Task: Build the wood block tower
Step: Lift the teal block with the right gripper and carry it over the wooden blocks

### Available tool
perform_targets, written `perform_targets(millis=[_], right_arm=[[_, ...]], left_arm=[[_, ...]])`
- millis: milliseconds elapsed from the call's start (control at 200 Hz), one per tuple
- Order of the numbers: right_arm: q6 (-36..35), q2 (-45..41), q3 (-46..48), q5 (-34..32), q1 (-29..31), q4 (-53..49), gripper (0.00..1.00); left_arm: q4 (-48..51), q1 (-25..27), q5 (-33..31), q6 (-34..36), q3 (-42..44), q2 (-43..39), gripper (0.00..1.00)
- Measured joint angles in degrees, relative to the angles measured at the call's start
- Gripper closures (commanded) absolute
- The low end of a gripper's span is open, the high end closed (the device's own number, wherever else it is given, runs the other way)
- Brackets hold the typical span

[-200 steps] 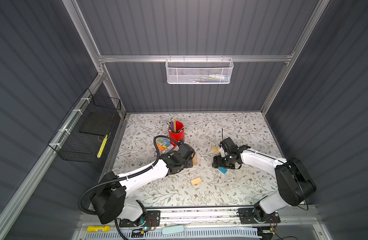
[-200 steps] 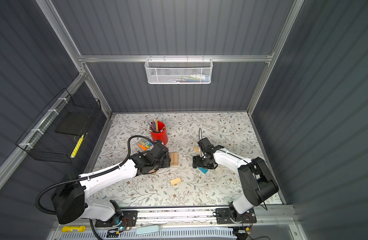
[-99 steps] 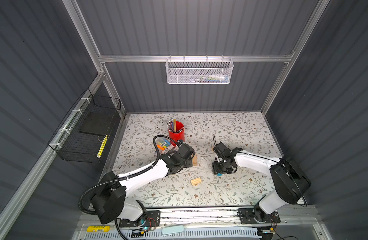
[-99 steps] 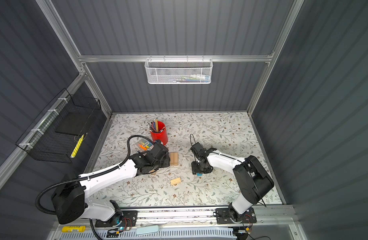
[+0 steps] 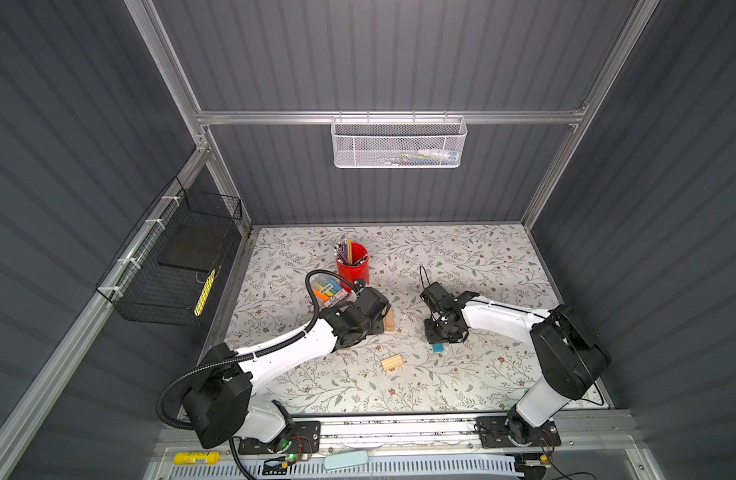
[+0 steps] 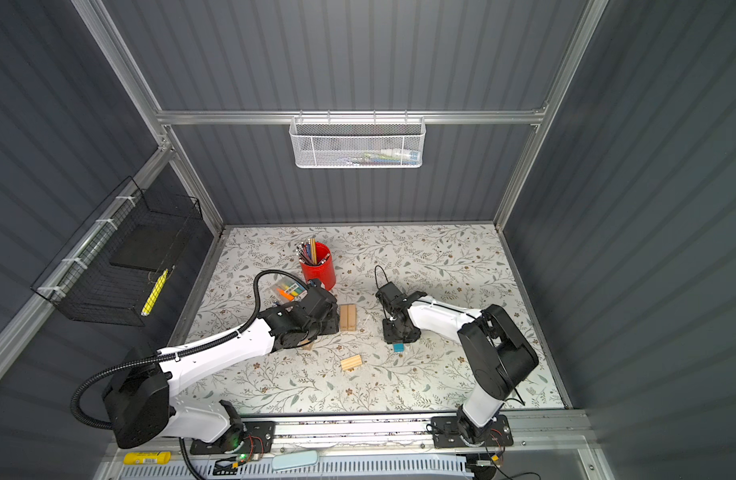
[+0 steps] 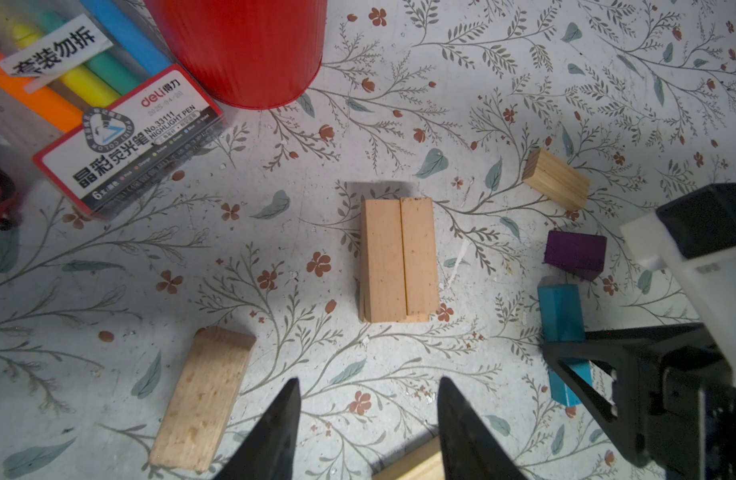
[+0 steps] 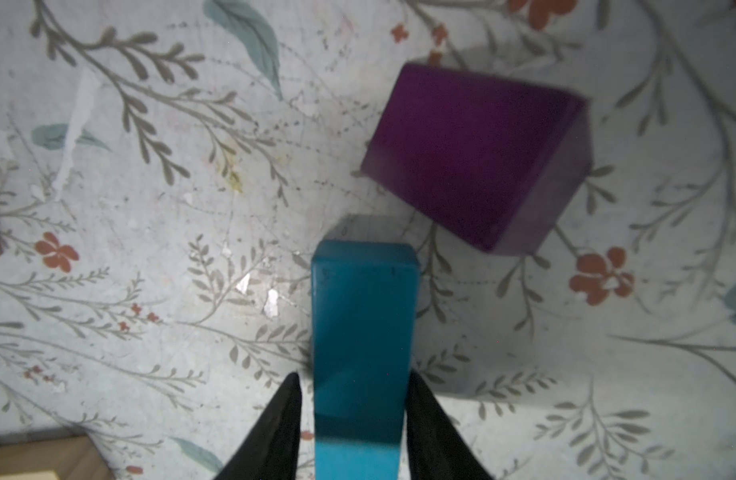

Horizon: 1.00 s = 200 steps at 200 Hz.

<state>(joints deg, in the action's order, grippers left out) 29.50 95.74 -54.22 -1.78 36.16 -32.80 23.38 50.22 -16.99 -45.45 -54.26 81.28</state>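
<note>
The tower is a low stack topped by two tan bricks side by side, seen in both top views. My left gripper hovers open just left of it, empty, with a tan brick partly under it. The blue block lies flat on the mat. My right gripper straddles its end: one finger touches it, and a sliver of mat shows beside the other. The purple block lies just beyond. Loose bricks lie around.
A red pencil cup and a marker pack stand behind the left gripper. Another tan brick lies near the front centre. A white basket hangs on the back wall and a black wire basket on the left wall.
My right gripper has shifted left and come down over the blue block, its jaws narrowing round it. The left arm has barely moved.
</note>
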Motion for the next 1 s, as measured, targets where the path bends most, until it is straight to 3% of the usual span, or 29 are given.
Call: perform_targets(millis=[255,515,791,1001], right_arm=[[-0.20,0.50,-0.13,-0.42,0.00,-0.04,0.71],[0.61,-0.46,-1.36,-0.81,0.02,-2.27,0.74],[7.08,-1.90,-9.94,-0.31,2.69,-5.99,0.75],[11.93,2.93,-18.86,0.46,6.54,-6.75,0.76]], left_arm=[[0.00,0.00,0.00,0.00,0.00,0.02,0.46],[0.04,0.00,-0.63,0.04,0.00,0.11,0.45],[1.05,-0.94,-2.58,0.24,0.22,-1.75,0.44],[1.09,-3.10,-2.91,0.46,2.60,-6.60,0.44]])
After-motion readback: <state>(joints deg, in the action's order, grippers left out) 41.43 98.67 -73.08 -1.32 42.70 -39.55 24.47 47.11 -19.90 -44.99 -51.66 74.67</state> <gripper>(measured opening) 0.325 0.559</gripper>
